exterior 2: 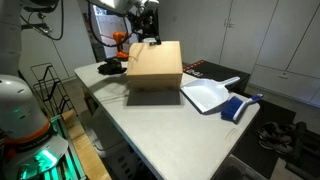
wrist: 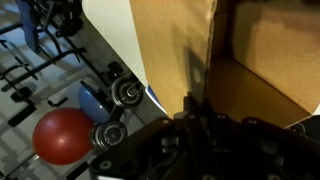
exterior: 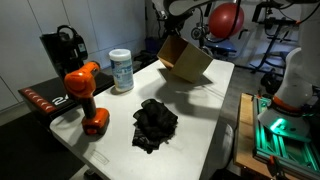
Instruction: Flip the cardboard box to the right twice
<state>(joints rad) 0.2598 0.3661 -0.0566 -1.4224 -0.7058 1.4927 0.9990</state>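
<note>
Box: the cardboard box (exterior: 186, 62) sat at the far end of the desk (exterior: 110, 135), tipped on a diagonal with one corner low and its shadow spread on the desk top beneath; whether that corner touched the surface could not be told
Opening: in the wrist view the lidless side faced the camera, showing bare brown inner walls and nothing inside
Tool: the tool (wrist: 197, 105) came in from above and looked clamped on one wall at the open rim, with a dark finger lying against the cardboard; in both exterior views it met the box at its upper edge
Progress: a flip looked to be under way, since the box was neither flat on a face nor let go; going by the tilt, it was partway through a quarter turn
Left to do: the box was not yet set flat on its next face, and the pictures did not tell whether this was the first flip or the second, so this turn remained and perhaps one more
Left of the box: a white canister (exterior: 121, 70) stood near it but apart, with an orange drill (exterior: 86, 97) nearer the camera
Middle of the desk: a black cloth (exterior: 155, 123) lay crumpled, well apart from the box
Right of the box: in an exterior view a white dustpan (exterior 2: 205, 95) and a blue brush (exterior 2: 240, 106) lay close by, and I judged they could crowd a landing on that side
</note>
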